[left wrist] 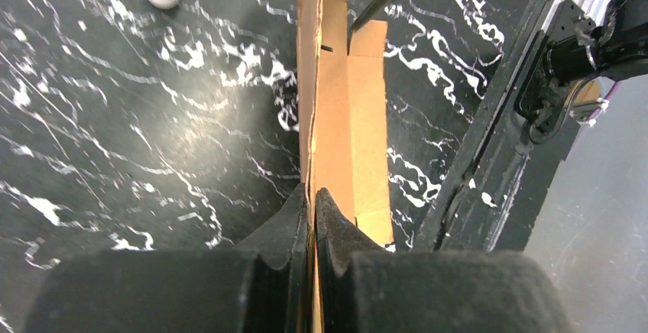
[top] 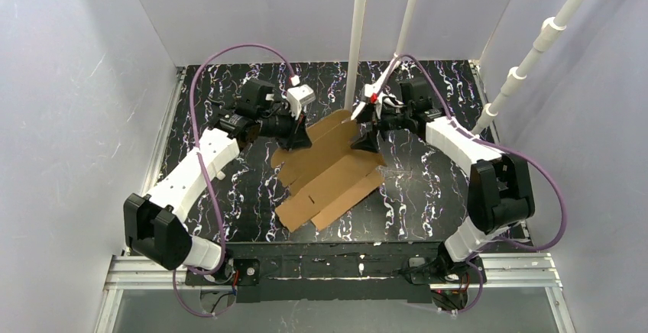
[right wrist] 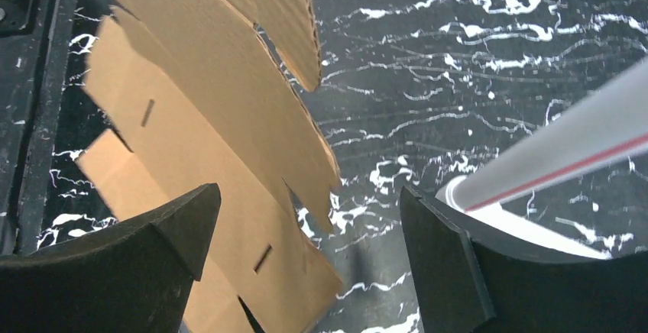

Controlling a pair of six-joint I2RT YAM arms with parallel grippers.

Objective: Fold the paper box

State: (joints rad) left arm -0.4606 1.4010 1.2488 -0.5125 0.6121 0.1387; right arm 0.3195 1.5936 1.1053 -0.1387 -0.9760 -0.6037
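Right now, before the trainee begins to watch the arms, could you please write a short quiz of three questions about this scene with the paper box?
1. True or false: the left gripper is shut on an edge of the paper box.
2. How does the right gripper stand? A: open, holding nothing. B: shut on the paper box. C: shut, holding nothing.
3. In a few words: what shape does the paper box have on the table?
Key: 1 true. 2 A. 3 An unfolded sheet with flaps and slits, not yet a box.
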